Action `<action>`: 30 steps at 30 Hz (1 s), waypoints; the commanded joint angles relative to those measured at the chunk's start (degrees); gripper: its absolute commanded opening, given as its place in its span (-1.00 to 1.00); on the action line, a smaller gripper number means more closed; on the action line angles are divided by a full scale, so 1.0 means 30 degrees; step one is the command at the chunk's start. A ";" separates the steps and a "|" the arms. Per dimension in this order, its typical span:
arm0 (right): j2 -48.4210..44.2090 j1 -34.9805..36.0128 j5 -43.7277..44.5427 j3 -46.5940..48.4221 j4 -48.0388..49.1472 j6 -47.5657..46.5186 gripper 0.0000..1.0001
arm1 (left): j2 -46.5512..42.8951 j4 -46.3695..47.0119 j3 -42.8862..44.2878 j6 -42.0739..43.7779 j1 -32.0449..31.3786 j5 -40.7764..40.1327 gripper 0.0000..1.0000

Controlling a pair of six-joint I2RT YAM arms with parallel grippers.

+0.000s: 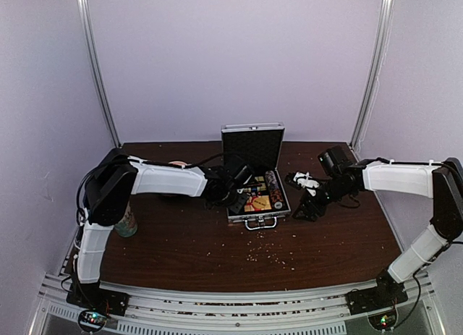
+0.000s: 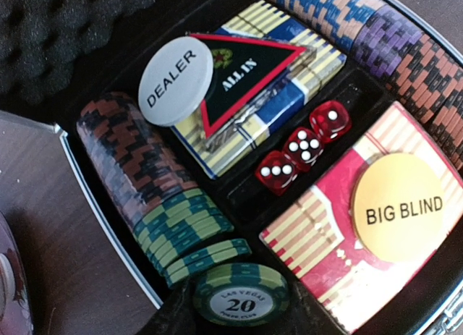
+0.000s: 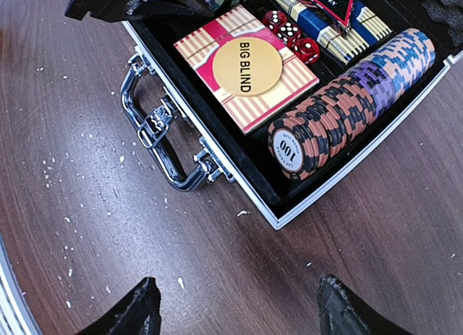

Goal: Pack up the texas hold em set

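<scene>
Left wrist: open case holds chips, dice, card box.

Dark brown wooden table, pale crumbs scattered at lower centre, patterned cup at the table's left edge, partly hidden, plain white walls, aluminium rail along the bottom.

- A robot lab test booth: plain pale walls close it in on three sides.
- Metal corner posts frame the back.
- A left arm and right arm stand bolted on an aluminium rail along a dark wooden table.
</scene>
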 commanded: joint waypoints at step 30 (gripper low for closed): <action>0.0509 -0.0084 -0.0147 0.0740 -0.0589 -0.0265 0.53 | -0.1341 -0.2154 0.0336 0.1337 0.0966 0.2660 0.14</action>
